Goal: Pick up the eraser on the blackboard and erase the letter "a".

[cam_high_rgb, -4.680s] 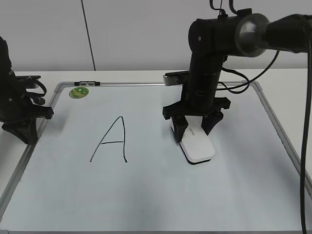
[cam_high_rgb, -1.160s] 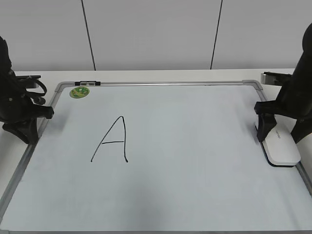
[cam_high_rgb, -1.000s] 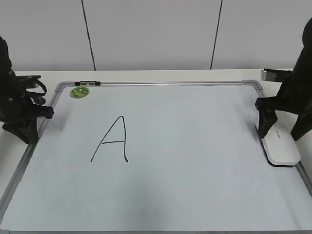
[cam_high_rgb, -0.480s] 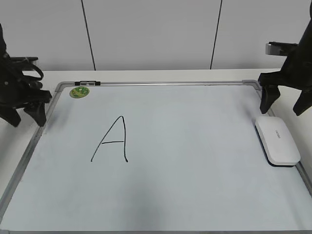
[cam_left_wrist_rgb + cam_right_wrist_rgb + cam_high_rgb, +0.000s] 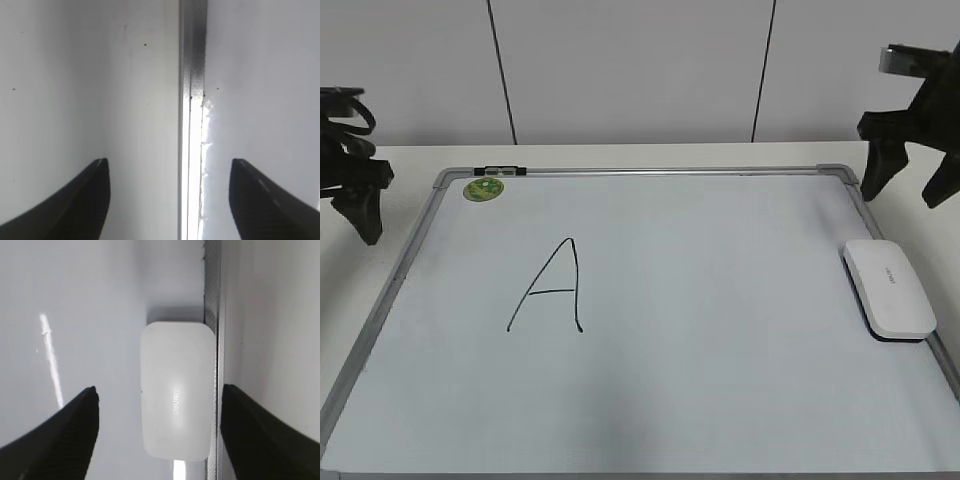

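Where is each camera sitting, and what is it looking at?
Exterior view: in front of the table, looking down at a slant at the blackboard; left gripper and right gripper show at the sides.
Left wrist view: on the left arm, looking down at the board's frame; both fingers show.
Right wrist view: on the right arm, looking down at the eraser; both fingers show.
Shared: exterior and right wrist views both show the eraser.

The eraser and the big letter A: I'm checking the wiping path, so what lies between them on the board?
Nothing: the exterior view shows only bare white board between the eraser and the A.
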`<state>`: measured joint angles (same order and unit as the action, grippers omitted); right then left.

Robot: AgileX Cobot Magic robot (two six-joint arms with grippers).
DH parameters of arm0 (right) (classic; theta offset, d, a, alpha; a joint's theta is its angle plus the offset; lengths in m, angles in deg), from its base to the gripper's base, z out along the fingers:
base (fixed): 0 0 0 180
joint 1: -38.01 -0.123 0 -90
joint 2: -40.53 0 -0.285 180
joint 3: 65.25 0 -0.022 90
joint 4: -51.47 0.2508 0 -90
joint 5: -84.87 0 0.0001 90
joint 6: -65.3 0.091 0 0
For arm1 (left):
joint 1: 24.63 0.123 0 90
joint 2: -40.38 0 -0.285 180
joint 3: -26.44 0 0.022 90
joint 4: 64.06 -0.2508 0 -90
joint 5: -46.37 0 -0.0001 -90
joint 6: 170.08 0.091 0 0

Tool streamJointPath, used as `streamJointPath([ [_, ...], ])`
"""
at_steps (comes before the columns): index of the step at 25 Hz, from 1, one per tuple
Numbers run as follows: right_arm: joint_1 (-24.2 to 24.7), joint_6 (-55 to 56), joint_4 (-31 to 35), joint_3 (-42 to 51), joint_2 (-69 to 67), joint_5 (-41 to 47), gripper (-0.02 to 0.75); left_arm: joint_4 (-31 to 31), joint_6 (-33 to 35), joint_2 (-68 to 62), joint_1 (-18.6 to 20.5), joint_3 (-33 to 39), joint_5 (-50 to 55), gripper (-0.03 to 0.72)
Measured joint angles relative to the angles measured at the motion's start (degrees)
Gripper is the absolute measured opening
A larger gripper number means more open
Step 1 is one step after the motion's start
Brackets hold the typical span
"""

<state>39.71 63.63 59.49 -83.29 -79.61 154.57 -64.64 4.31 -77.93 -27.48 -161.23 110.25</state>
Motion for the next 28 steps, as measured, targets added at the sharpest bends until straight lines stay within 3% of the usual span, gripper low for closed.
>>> streamJointPath([
  [6, -0.71, 0.15, 0.9, 7.13, 9.12, -0.45, 0.543, -1.91, 0.0, 9.76, -1.69, 0.0, -1.32, 0.489],
  [10, -2.48, 1.2, -0.13, 15.71, 17.18, -7.36, 0.54, -2.55, 0.0, 17.05, -1.78, 2.8, -2.09, 0.485],
  [17, -4.95, 3.55, -0.59, 28.23, 26.42, -18.34, 0.537, -2.67, 0.0, 30.93, -1.78, 16.87, -7.22, 0.473],
  [28, -7.34, 4.15, -3.35, 39.9, 46.21, -20.39, 0.536, -2.67, 0.0, 53.76, -1.78, 35.65, -12.19, 0.473],
])
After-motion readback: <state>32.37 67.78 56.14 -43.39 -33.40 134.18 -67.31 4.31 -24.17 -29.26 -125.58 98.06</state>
